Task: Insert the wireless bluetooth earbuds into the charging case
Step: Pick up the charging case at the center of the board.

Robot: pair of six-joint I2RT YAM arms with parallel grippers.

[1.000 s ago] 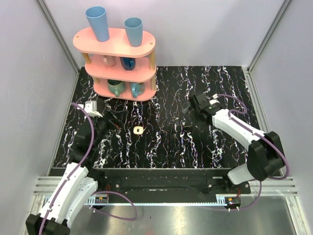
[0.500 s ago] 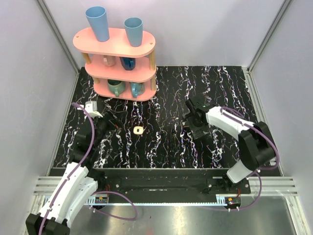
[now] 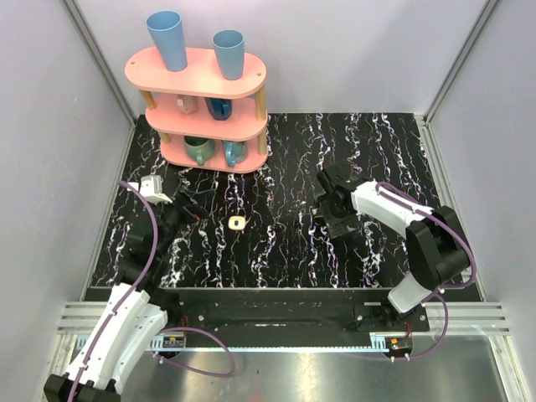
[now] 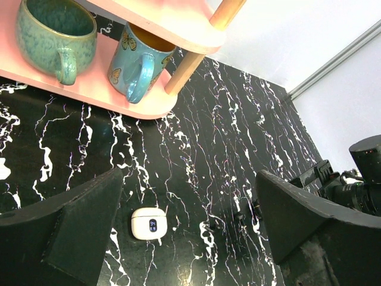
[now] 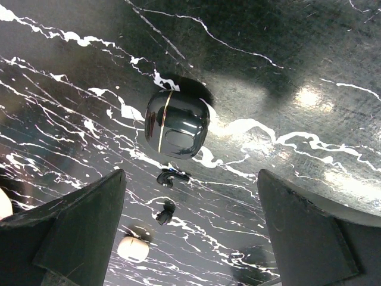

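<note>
From high at the near edge we overlook the whole table [image 3: 285, 243]. Our left wrist view looks low toward the shelf [image 4: 178, 24]; our right hangs close over the table. All three share the white box [image 3: 237, 222].

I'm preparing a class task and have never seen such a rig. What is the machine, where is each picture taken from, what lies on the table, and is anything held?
Two robot arms stand at a black marbled table. One picture looks down from above; two come from wrist cameras. The left gripper and right gripper are open, holding nothing. Before the right one lie a closed black charging case and two small dark earbuds; a small white box lies nearby. A pink shelf behind carries cups and mugs.
</note>
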